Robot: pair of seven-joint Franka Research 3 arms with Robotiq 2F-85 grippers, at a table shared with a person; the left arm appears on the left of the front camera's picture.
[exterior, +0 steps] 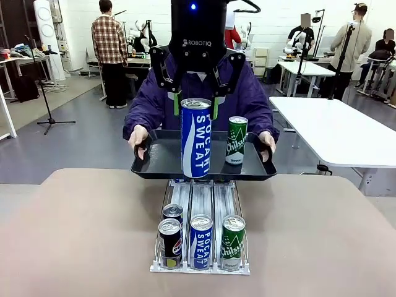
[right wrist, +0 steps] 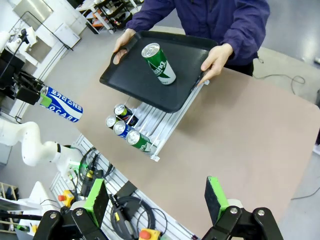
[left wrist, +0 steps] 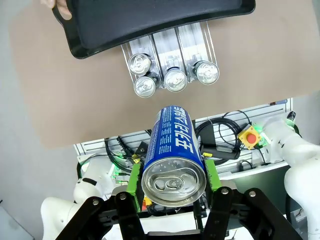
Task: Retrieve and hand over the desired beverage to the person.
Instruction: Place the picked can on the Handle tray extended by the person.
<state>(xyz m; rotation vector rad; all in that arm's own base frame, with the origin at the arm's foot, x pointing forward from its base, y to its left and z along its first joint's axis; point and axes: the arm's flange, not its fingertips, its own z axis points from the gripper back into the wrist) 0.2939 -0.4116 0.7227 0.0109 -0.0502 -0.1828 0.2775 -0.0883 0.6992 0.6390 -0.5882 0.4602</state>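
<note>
Your left claw [exterior: 197, 99] is gripping the tall blue can [exterior: 195, 137] by its top, holding it upright short of the black tray [exterior: 162, 162] that the person [exterior: 247, 93] is holding out in both hands, where a green can [exterior: 236, 140] is already standing. Your right claw [right wrist: 157, 197] is hanging wide and empty over the near table [right wrist: 250, 140] edge. Below the tray, four more cans are sitting in the rack [exterior: 199, 267].

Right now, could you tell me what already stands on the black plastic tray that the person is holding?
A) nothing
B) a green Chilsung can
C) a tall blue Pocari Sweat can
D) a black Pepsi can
B: a green Chilsung can stands upright on the black plastic tray; the tall blue Pocari Sweat can is held in the left claw.
</note>
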